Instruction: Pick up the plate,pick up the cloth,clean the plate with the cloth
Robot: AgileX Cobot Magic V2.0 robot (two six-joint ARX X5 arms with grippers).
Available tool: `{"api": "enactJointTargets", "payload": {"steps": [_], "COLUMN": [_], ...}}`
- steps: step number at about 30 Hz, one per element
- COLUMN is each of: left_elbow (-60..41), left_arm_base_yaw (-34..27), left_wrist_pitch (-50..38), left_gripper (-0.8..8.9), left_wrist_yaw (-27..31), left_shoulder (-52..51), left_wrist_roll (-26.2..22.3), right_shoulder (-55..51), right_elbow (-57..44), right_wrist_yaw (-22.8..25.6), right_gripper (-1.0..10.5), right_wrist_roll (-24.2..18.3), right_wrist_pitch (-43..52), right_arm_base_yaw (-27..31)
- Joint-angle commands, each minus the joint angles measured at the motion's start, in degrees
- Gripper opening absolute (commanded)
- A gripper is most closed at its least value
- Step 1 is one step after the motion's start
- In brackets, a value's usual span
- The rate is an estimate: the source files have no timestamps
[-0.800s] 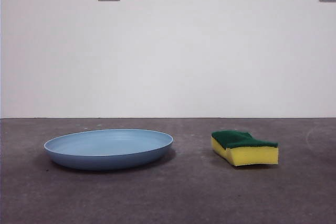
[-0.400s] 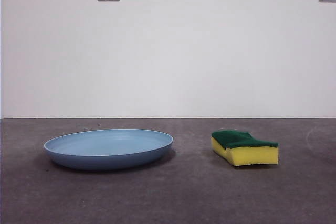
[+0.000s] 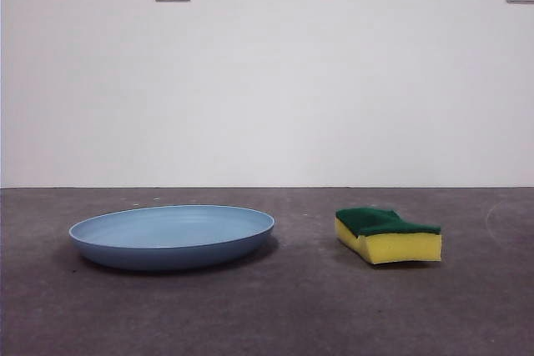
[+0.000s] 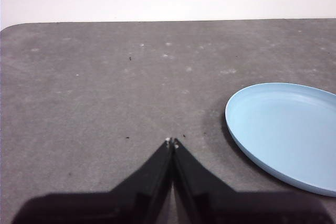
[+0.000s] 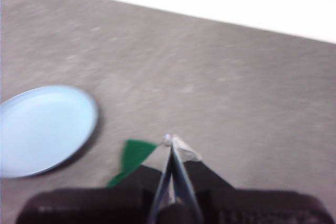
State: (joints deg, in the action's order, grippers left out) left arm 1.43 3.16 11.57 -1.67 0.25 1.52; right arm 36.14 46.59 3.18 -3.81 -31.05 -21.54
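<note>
Front view: the plate (image 3: 172,236) lies flat on the grey surface (image 3: 284,306), the cloth (image 3: 388,235) (a yellow sponge, green scouring side up) rests well apart from it, and no arm shows here, so we judge both pick-ups not yet begun. In the left wrist view, the left claw (image 4: 172,142) has its two black jaws pressed together at the tips, holding nothing; it hangs above bare surface (image 4: 105,87), with the plate (image 4: 286,129) off to one side of it and untouched, its near rim nearest the claw. In the right wrist view, blurred, the right claw (image 5: 169,141) likewise looks closed and empty; a green corner of the cloth (image 5: 135,156) peeks out just beside and below its jaws, and the plate (image 5: 44,129) sits farther off on that same side. We read the layout as one thing per arm: plate nearer the left claw, cloth nearer the right. Each claw would need to open before descending; the plate's low rim looks the harder grip.
</note>
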Motion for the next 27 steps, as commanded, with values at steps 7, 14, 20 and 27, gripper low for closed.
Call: {"api": "enactJointTargets", "payload": {"steps": [7,14,20,27], "left_elbow": [-0.9,-0.9,-0.9,-0.9], "left_arm_base_yaw": [-0.2,-0.2,-0.2,-0.2], "left_wrist_pitch": [-0.3,-0.3,-0.3,-0.3], "left_gripper": [-0.01,-0.01,-0.01,-0.01], "left_wrist_yaw": [0.0,0.0,0.0,0.0], "left_shoulder": [-0.2,-0.2,-0.2,-0.2], "left_wrist_roll": [0.3,0.3,0.3,0.3], "right_shoulder": [-12.4,-24.4,-30.0,-33.5], "right_elbow": [-11.9,-28.2,-38.3,-43.1], "right_wrist_yaw": [-7.8,-7.7,-7.6,-7.6], "right_gripper": [0.0,0.0,0.0,0.0], "right_wrist_roll": [-1.6,1.9,5.4,6.3], "right_wrist_pitch": [7.2,17.7,20.6,20.6], "right_arm_base_yaw": [16.3,17.8,17.8,17.7]}}
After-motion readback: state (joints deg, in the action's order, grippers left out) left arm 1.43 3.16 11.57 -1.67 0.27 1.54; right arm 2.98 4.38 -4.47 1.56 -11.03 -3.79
